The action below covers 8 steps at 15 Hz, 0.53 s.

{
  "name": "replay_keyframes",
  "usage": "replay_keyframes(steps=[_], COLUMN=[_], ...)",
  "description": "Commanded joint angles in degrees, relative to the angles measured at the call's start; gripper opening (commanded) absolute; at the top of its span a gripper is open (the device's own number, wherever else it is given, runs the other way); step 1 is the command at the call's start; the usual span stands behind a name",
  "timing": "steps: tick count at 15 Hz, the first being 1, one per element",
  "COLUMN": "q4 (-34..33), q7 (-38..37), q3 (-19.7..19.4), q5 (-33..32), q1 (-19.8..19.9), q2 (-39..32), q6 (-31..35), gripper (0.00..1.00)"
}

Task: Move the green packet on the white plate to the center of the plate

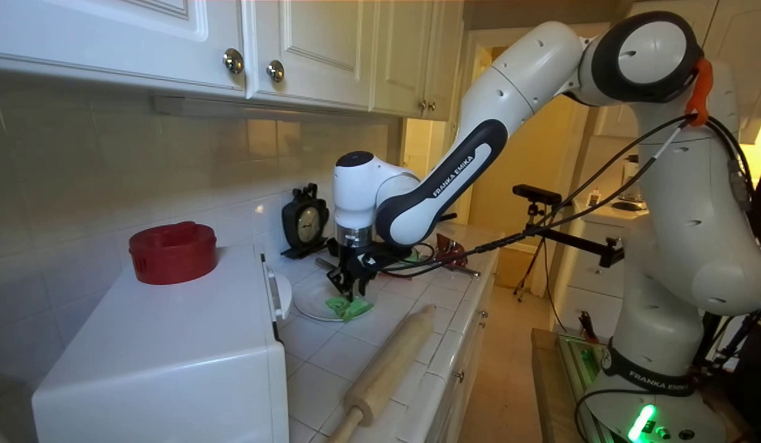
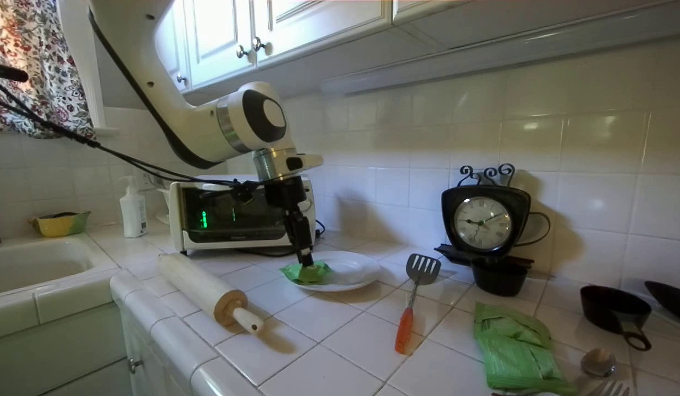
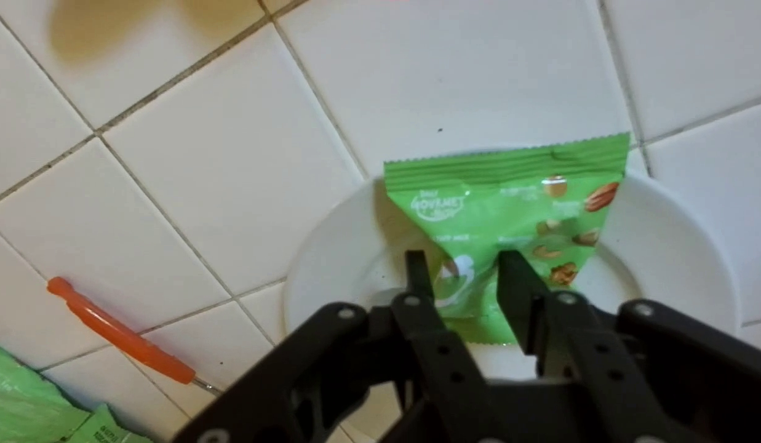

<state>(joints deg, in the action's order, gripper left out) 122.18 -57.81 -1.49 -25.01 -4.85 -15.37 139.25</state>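
Note:
The small green packet (image 3: 509, 197) lies toward one side of the white plate (image 3: 681, 258), with its crimped top edge over the rim. In both exterior views the packet (image 1: 343, 307) (image 2: 293, 273) sits at the plate's (image 1: 307, 300) (image 2: 359, 270) edge nearer the rolling pin. My gripper (image 3: 461, 261) points down over the packet's lower part. Its fingers are apart, with part of the packet showing between them. The right finger seems to touch the packet, which creases there. In the exterior views the fingertips (image 1: 357, 294) (image 2: 305, 260) are right at the packet.
A rolling pin (image 2: 202, 289) lies beside the plate. A spatula with an orange handle (image 2: 404, 330) lies on the other side. A larger green packet (image 2: 515, 349) and a black clock (image 2: 485, 220) stand farther off. A white toaster oven (image 1: 171, 332) with a red bowl (image 1: 173, 255) is close by.

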Motion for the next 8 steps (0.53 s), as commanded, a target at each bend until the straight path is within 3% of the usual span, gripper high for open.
replay_keyframes(steps=[1,2,4,5,8], q4=[-1.9,-1.9,-1.9,-1.9,-1.9], q7=[2.3,2.6,4.0,4.7,5.9], q3=[-0.7,-0.7,-0.7,-0.7,-0.7], q5=[2.9,3.2,4.2,4.6,5.8], q1=[-0.5,-0.4,-0.2,-0.1,-0.3], q2=[-1.9,-2.0,-2.2,-2.2,-1.6], q6=[-0.4,-0.2,0.4,0.4,-0.1], gripper=[0.42,0.46,0.42,0.18,0.07])
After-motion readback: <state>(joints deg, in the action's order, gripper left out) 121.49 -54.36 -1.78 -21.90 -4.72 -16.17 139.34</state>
